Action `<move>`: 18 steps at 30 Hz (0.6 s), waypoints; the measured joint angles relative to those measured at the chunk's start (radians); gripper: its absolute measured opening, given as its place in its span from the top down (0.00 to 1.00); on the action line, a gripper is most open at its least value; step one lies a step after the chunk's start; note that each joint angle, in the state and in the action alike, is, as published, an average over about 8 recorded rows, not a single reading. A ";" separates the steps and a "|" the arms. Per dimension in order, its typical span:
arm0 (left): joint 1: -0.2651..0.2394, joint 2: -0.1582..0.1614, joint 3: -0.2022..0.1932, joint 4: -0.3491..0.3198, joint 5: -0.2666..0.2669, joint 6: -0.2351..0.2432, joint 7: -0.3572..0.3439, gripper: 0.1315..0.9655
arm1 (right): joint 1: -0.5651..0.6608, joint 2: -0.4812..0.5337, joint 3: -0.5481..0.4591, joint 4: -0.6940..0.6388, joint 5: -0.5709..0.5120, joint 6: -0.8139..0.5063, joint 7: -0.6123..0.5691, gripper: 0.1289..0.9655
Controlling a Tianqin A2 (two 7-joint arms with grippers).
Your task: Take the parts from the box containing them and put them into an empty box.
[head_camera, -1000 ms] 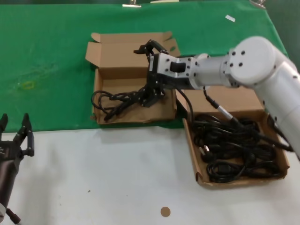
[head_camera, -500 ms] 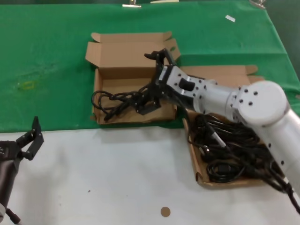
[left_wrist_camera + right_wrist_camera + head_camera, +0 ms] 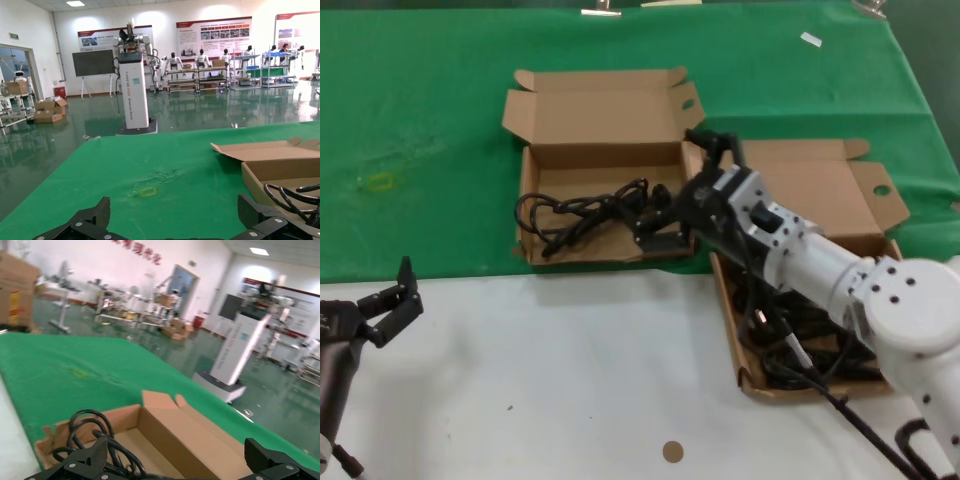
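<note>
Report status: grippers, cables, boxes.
Right gripper open over the left box, one cable lying inside. Left gripper open, idle at table edge. Right box holds the cable pile.

2 open brown cardboard boxes: left box [image 3: 605,150] holds one black cable [image 3: 575,215], right box [image 3: 820,190] a tangled heap [image 3: 800,330].

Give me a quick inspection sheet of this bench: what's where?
Surface: green cloth behind, white table in front.
Job's things: left box holds one black cable bundle; right box holds many.
Clutter: small brown disc on the white table.
Grippers: right gripper at the left box's right end, jaws open; left gripper parked at the left edge, open.
Cables: a black lead trails beside the right arm.
Surroundings: hall with shelves and posters.
</note>
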 joint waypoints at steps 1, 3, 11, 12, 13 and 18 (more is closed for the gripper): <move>0.000 0.000 0.000 0.000 0.000 0.000 0.000 0.18 | -0.017 0.001 0.008 0.012 0.009 0.013 0.002 0.00; 0.000 0.000 0.000 0.000 0.000 0.000 0.000 0.14 | -0.051 0.003 0.025 0.035 0.025 0.037 0.007 0.00; 0.000 0.000 0.000 0.000 0.000 0.000 0.000 0.04 | -0.189 0.010 0.092 0.132 0.094 0.140 0.025 0.00; 0.000 0.000 0.000 0.000 0.000 0.000 0.000 0.03 | -0.206 0.011 0.101 0.144 0.103 0.152 0.027 0.00; 0.000 0.000 0.000 0.000 0.000 0.000 0.000 0.02 | -0.224 0.012 0.109 0.157 0.112 0.166 0.029 0.00; 0.000 0.000 0.000 0.000 0.000 0.000 0.000 0.01 | -0.308 0.017 0.151 0.216 0.154 0.228 0.040 0.00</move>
